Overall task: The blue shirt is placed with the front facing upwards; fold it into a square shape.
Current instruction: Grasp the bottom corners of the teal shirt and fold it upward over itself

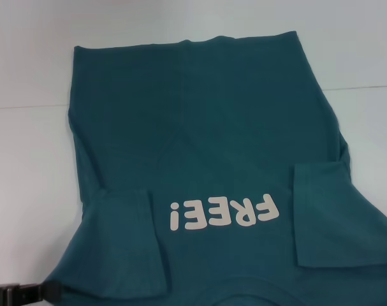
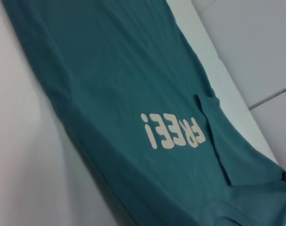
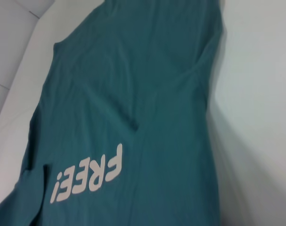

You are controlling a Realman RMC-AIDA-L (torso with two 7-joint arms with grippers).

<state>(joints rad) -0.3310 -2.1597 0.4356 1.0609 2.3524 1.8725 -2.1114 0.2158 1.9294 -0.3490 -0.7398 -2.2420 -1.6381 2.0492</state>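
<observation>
At the near edge of the head view a dark bit of the left claw [image 1: 21, 293] pokes in at the lower left corner, low over the white tabletop [image 1: 27, 166] at the shirt's near left corner; it is clenched. The blue shirt [image 1: 199, 127] lies front up, its near corners held up by the claws, across the middle of the tabletop, collar toward the robot and hem at the far side. Both short sleeves are folded inward onto the chest, flanking the white "FREE!" lettering [image 1: 223, 213]. Soft creases run down its middle. The right claw appears as a dark bit at the right edge of the left wrist view.
</observation>
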